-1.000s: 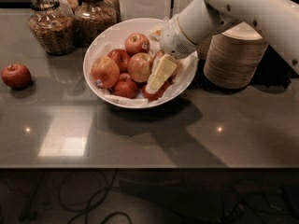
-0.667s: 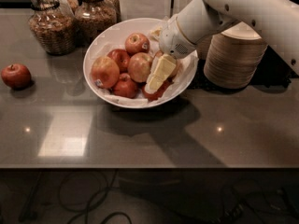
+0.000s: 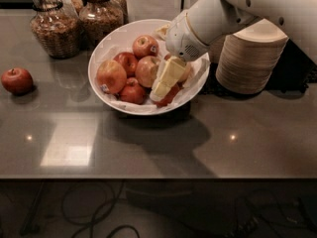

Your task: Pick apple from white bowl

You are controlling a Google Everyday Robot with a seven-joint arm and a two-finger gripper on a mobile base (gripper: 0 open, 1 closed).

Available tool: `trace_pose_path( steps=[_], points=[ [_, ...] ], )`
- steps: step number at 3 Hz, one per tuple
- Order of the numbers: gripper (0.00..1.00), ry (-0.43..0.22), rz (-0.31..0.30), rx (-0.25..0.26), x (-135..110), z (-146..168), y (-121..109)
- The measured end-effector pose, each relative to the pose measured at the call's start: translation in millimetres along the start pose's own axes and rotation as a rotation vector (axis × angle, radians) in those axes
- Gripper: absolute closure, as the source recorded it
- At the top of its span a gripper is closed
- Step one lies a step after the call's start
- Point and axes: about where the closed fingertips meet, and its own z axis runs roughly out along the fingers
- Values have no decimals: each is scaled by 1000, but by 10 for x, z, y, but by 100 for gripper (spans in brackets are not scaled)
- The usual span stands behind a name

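Note:
The white bowl (image 3: 111, 41) stands on the counter, lined with crinkled paper and holding several apples. A large yellow-orange blushed apple (image 3: 147, 71) lies near the bowl's middle. My gripper (image 3: 159, 92) reaches down into the right half of the bowl, right beside that apple and over a small red apple (image 3: 171, 95). The white wrist (image 3: 198, 26) hides the bowl's far right side. Two other blushed apples (image 3: 111, 76) (image 3: 145, 46) bear small stickers.
A lone red apple (image 3: 16, 80) lies on the counter at the left. Two glass jars (image 3: 53, 24) stand behind the bowl at the left. A stack of beige disposable bowls (image 3: 250, 58) stands to the right of the bowl, under my arm.

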Motion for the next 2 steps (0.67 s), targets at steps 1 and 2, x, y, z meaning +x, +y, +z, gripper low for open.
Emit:
trace_pose_path(
  steps=[1,2],
  points=[
    [18,0,-1,0,-6,-3,6],
    [41,0,-1,0,-6,-3,6]
  ],
)
